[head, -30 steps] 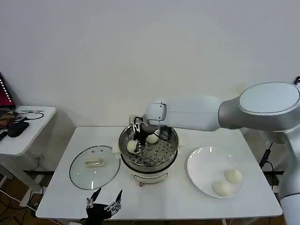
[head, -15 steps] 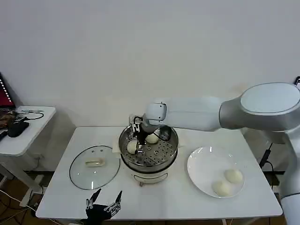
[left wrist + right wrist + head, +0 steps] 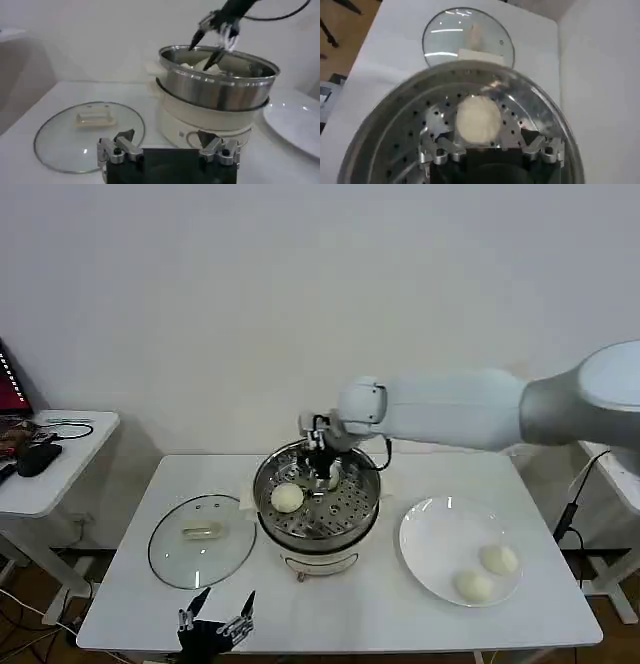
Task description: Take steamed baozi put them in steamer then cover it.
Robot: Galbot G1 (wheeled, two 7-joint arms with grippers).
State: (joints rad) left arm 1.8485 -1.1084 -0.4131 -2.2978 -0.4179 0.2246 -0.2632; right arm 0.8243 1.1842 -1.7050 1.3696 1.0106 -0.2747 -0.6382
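Already two baozi [image 3: 287, 498] sit in the steamer [image 3: 340, 524], and two more wait on the plate [image 3: 430, 534] at its three o'clock. The right end effector [image 3: 322, 461], fingers spread and empty above the basket's twelve o'clock rim, could clip that rim or nudge a bun. The cover [image 3: 201, 541] lies on the surface [image 3: 380, 604] at nine o'clock; the left end effector [image 3: 167, 150] waits near, fingers apart.

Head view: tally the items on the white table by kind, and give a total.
Small round cream-white buns: 4, two in the steamer, two on the plate
Shiny steel steamer basket on cream pot base: 1
Clear glass lid: 1
Flat white round plate: 1
Total: 7
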